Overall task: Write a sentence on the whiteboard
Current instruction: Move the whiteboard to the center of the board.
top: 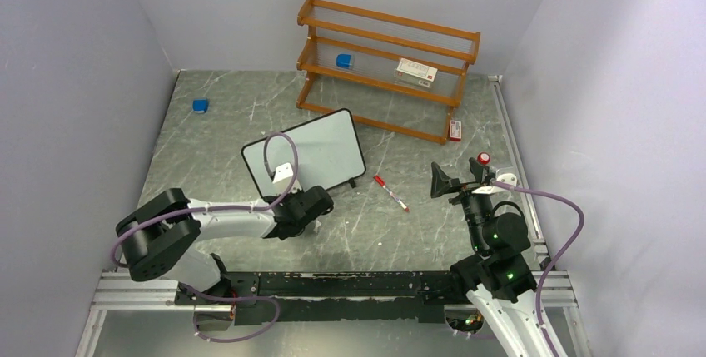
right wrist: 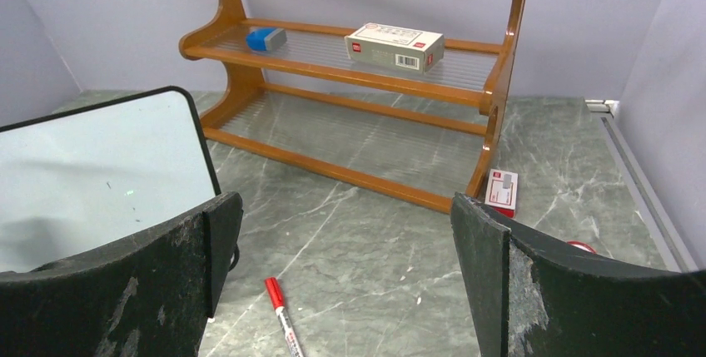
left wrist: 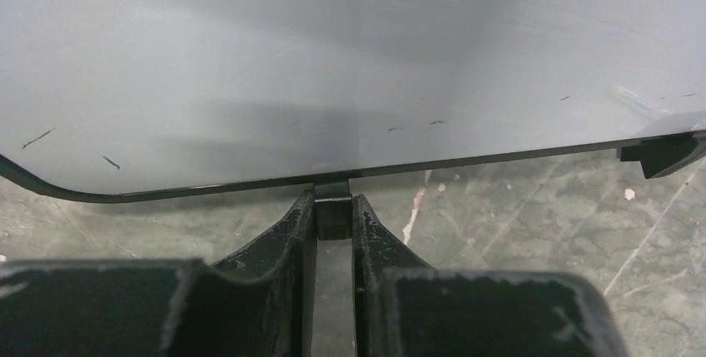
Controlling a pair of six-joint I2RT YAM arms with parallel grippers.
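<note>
Here the bench (top: 225,132) is closed in by grey walls on three sides. A stretch of open stone lies between the two claws, and a red marker (top: 390,192) lies on it. The left claw (left wrist: 333,207) is nearly closed and pinches a small black foot on the lower edge of the whiteboard (top: 312,153), whose white face spreads just beyond its fingers. The right claw (top: 462,180) stands wide open and holds nothing. The whiteboard is well apart to its left, and the wooden shelf (top: 387,66) stands beyond it.
</note>
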